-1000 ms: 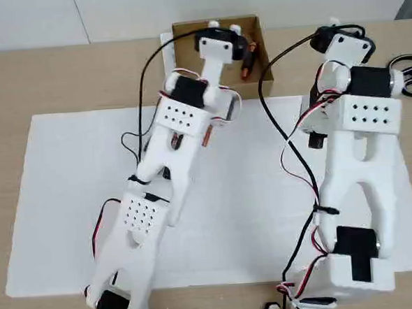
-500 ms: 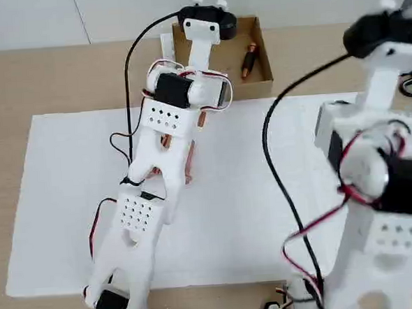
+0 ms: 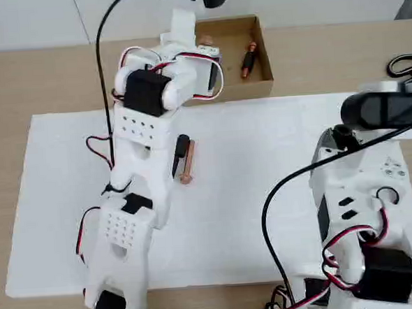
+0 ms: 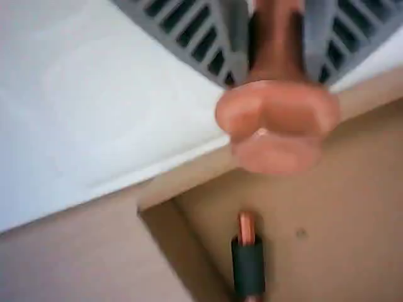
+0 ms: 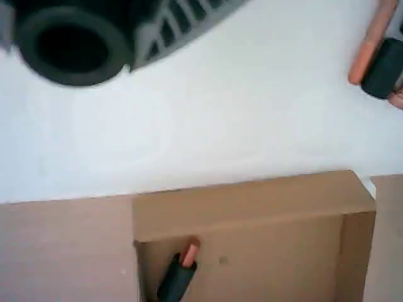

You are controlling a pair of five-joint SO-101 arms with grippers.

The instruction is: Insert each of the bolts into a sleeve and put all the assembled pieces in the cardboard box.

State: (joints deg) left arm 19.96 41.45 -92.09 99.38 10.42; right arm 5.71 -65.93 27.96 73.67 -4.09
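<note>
Left wrist view: bolt point(image 4: 277, 123) in left end effector point(image 4: 277, 34)

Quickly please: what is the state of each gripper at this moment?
Left gripper: closed on a copper bolt.
Right gripper: closed on a black sleeve.

Pale wooden table point(image 3: 6, 83), stretching across the whole high view. Spread flat over its middle, a wide white sheet point(image 3: 263, 179), edges square to the table, with bare wood left as a border along the left, far and near sides. Behind the table's far edge, a white wall point(image 3: 30, 18) marked by a thin slanted seam. At the right edge, on bare wood near the sheet's far right corner, a black looped thing point(image 3: 405, 64), partly cut off, too little seen to name.
</note>
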